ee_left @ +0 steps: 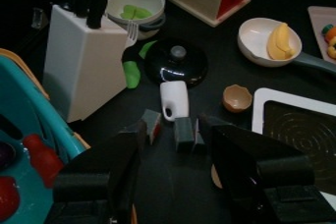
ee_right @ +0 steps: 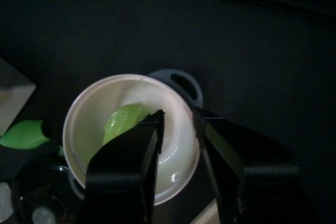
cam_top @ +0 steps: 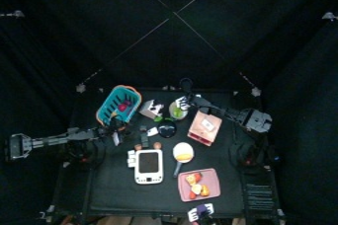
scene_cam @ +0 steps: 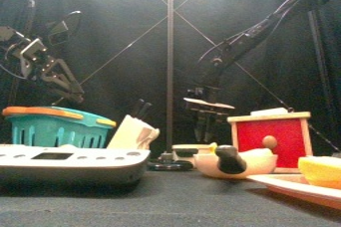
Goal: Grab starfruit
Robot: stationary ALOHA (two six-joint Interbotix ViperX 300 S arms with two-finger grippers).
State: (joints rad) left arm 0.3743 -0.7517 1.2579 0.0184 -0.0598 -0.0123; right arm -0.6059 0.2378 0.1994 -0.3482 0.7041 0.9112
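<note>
The starfruit (ee_right: 125, 122) is a pale green piece lying in a white bowl (ee_right: 92, 115). In the top view the starfruit (cam_top: 179, 113) sits between the white knife block (cam_top: 156, 109) and the red box (cam_top: 208, 123). My right gripper (ee_right: 182, 120) is partly open and just above the bowl. From above, the right gripper (cam_top: 183, 105) hangs right over the bowl. My left gripper (ee_left: 171, 132) is open and holds nothing. It hovers at the table's left, and its view shows the bowl (ee_left: 136, 7) far off.
A teal basket (cam_top: 122, 104) stands at the back left. A white scale (cam_top: 148, 165), a white pan with yellow food (cam_top: 183, 152) and a pink plate (cam_top: 199, 183) lie in front. A black lid (ee_left: 174, 63) and a green vegetable (ee_left: 132, 73) are beside the block, and a brown eggshell half is by the scale.
</note>
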